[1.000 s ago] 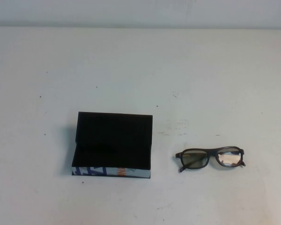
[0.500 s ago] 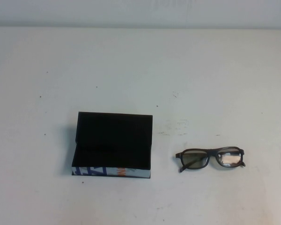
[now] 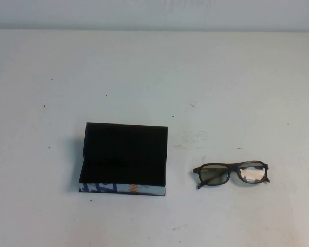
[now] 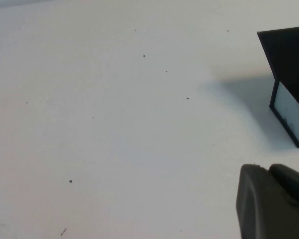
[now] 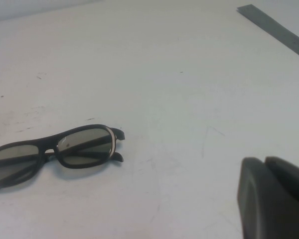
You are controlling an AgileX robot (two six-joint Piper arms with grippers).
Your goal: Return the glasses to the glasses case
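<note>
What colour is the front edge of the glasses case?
White with blue and orange marks on the glasses case, clearest in the high view.

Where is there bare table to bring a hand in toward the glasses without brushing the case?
Bare table lies beyond the glasses, to their right, and on their near side. A narrower bare strip separates them from the open glasses case on their left. Nothing is crowded. The right hand sits off beside the glasses; the left hand sits near the case's outer side.

Black glasses case (image 3: pixel 124 154), dark-rimmed glasses (image 3: pixel 232 174)
</note>
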